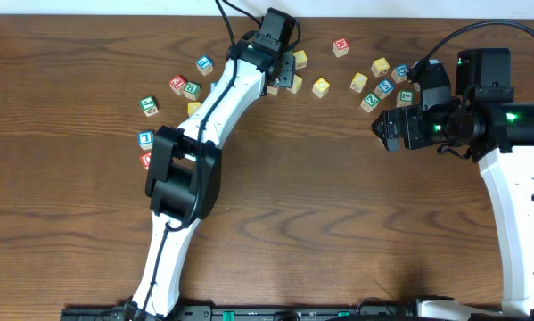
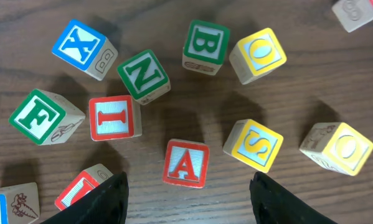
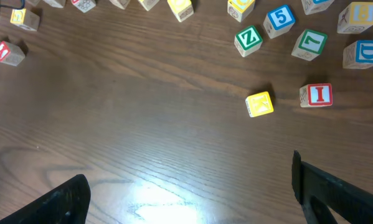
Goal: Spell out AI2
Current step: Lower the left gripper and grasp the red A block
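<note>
On the table (image 1: 320,196), in the left wrist view, we find A (image 2: 186,163) between I (image 2: 114,117) at its left and S (image 2: 254,145) at its right, all apart. N (image 2: 143,76) lies just beyond I; B (image 2: 206,46) sits left of O (image 2: 258,55), farther off. F (image 2: 42,116) lies left of I.

Two arms (image 1: 186,169), one table (image 1: 338,223), roughly twenty lettered blocks (image 1: 321,86)

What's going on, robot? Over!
Open, empty: left gripper, right gripper. Target red wooden A block ahead of left gripper. Flanking, apart: red wooden I block, yellow wooden S block.
</note>
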